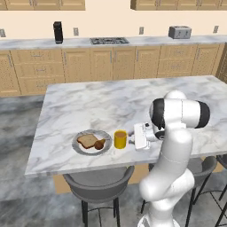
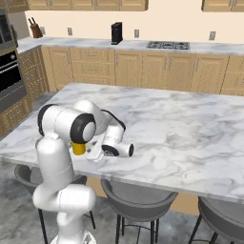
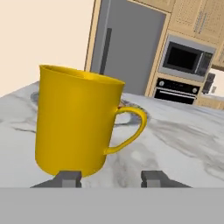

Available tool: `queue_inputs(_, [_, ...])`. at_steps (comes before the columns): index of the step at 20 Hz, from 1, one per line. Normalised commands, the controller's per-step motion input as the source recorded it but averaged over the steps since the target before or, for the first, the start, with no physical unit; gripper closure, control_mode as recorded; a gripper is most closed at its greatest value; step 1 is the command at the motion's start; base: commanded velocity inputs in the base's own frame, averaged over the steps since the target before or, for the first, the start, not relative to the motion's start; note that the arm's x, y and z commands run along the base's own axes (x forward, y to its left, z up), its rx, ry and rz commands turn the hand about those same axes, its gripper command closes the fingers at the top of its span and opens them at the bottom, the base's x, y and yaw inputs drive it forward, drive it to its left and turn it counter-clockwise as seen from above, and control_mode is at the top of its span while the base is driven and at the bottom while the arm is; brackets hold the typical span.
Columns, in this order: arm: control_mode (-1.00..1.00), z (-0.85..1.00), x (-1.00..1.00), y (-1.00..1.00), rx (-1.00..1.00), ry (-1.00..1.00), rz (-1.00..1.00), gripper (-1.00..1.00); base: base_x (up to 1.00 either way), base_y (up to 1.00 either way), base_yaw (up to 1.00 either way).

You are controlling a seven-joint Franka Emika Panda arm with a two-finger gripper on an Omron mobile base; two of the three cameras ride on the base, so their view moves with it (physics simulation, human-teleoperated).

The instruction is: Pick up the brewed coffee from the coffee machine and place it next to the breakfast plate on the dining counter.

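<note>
On the dining counter [image 1: 111, 106], near its front edge, the breakfast plate [image 1: 91, 142] sits leftmost, carrying a slice of toast and a small dark piece. The brewed coffee [image 1: 120, 138] stands upright on the marble just beside the plate, at its 3 o'clock, apart from the rim. The gripper [image 1: 132, 138] lies level at the mug's 3 o'clock — fingers spread, not clamped on the mug. In the hand view the mug [image 3: 76, 124] stands close ahead, handle toward 3 o'clock. The coffee machine [image 1: 58, 32] stands on the far wall counter at 11 o'clock.
</note>
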Motion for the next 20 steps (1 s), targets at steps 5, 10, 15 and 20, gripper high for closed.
queue_inputs(5, [-1.0,0.4,-0.31,-0.03,0.0,0.0,-0.02,-1.0,0.0,0.0,0.0])
queue_inputs(10, [-1.0,0.98,-0.8,-0.23,-0.01,0.0,-0.07,-1.0,0.0,0.0,0.0])
queue_inputs(15, [-1.0,1.0,-0.9,-0.19,-0.07,0.0,-0.09,-1.0,0.0,0.0,0.0])
queue_inputs(20, [-1.0,1.0,-0.9,-0.1,-0.14,0.0,-0.05,-1.0,0.0,0.0,0.0])
